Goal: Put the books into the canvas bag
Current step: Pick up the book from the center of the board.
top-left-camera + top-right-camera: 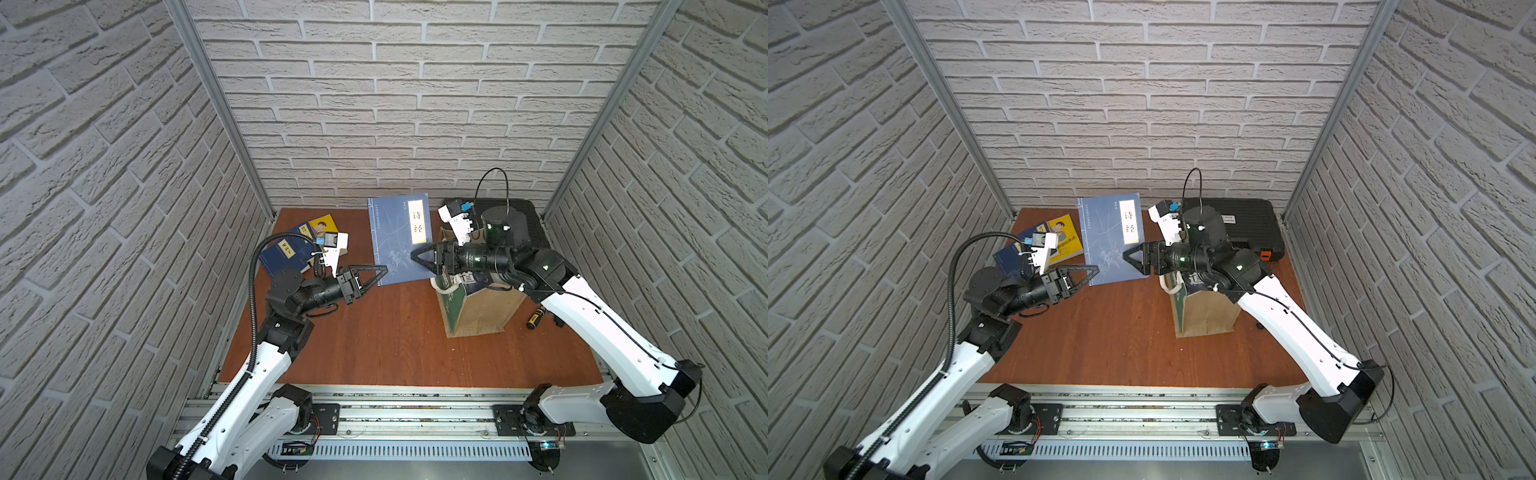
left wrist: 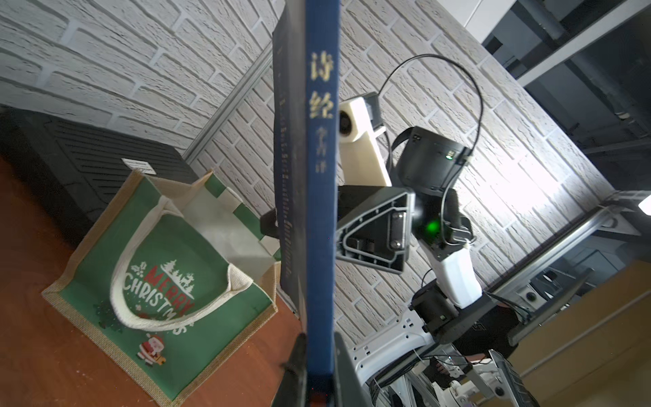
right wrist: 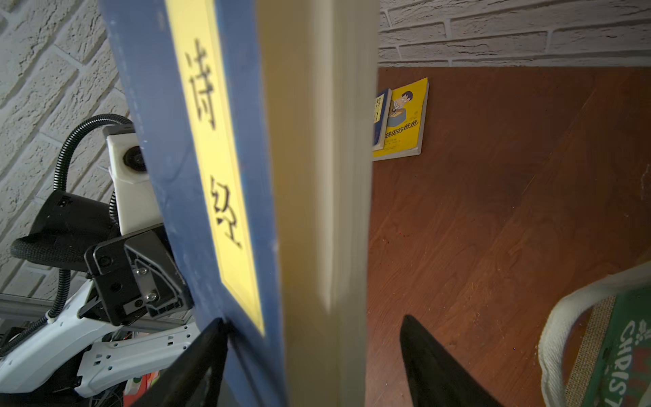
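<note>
Worktop (image 1: 395, 340) carries the canvas bag (image 1: 478, 316), open, with a dark book showing inside, so loading is already under way. One large blue book (image 1: 399, 241) is held aloft just beside the bag. Navy books (image 1: 284, 253) and a yellow cartoon book (image 1: 324, 226) lie far left. Both arms reach inward. The left hand (image 1: 380, 271) clamps the spine corner, and the right hand (image 1: 415, 255) straddles the page edge, jaws wide.

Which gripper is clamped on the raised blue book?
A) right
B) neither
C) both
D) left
D: the left wrist view shows the left gripper pinched shut on the book at the end of its spine. The right wrist view shows the right gripper with its jaws apart around the page edge and a gap on one side.
</note>
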You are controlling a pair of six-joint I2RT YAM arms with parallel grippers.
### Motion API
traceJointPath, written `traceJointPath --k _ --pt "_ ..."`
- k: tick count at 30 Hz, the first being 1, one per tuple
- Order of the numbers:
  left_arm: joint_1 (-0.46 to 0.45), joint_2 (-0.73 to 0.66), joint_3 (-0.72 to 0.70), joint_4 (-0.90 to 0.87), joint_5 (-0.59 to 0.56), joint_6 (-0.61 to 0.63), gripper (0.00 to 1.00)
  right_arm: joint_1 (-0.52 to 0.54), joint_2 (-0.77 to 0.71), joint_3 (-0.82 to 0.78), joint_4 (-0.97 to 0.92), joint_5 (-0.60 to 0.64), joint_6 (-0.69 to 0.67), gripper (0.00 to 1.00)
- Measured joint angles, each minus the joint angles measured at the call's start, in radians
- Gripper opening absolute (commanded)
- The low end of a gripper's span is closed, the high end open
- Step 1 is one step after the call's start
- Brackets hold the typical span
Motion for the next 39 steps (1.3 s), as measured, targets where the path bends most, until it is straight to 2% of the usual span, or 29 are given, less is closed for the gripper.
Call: traceJointPath --k 2,7,10,16,21,22,24,26,28,30,34,39 --pt "-0.001 0.002 0.002 0.018 0.009 -0.012 0.0 -0.017 -0.001 -0.012 0.024 -0.035 0.02 0.76" --pt "-0.003 0.009 0.012 0.033 0.016 -0.026 0.0 -0.039 -0.001 -0.05 0.09 -0.148 0.083 0.64" --pt "-0.004 0.014 0.012 0.036 0.017 -0.027 0.0 -0.04 -0.001 -0.073 0.148 -0.219 0.126 0.53" --pt "-0.003 0.018 0.012 0.02 0.008 -0.023 0.0 -0.052 -0.003 -0.085 0.208 -0.311 0.177 0.07" --pt "-0.004 0.029 0.013 -0.018 -0.01 -0.002 0.0 -0.06 -0.027 -0.088 0.192 -0.307 0.185 0.06" --pt "-0.006 0.032 0.014 -0.025 -0.014 0.002 0.03 -0.059 -0.034 -0.088 0.175 -0.297 0.178 0.06" --pt "-0.021 0.039 0.022 -0.048 -0.02 0.019 0.21 -0.06 -0.048 -0.086 0.131 -0.272 0.156 0.06" --pt "-0.037 0.05 0.044 -0.107 -0.037 0.054 0.44 -0.066 -0.063 -0.071 0.061 -0.231 0.122 0.06" --pt "-0.056 0.066 0.08 -0.18 -0.071 0.102 0.58 -0.083 -0.081 -0.048 -0.022 -0.174 0.086 0.06" --pt "-0.087 0.088 0.128 -0.256 -0.114 0.153 0.61 -0.107 -0.103 -0.02 -0.103 -0.105 0.053 0.06" --pt "-0.172 0.163 0.229 -0.388 -0.219 0.245 0.62 -0.142 -0.157 0.051 -0.26 0.079 -0.029 0.06" --pt "-0.279 0.333 0.359 -0.517 -0.375 0.324 0.67 -0.156 -0.195 0.154 -0.419 0.337 -0.137 0.06"
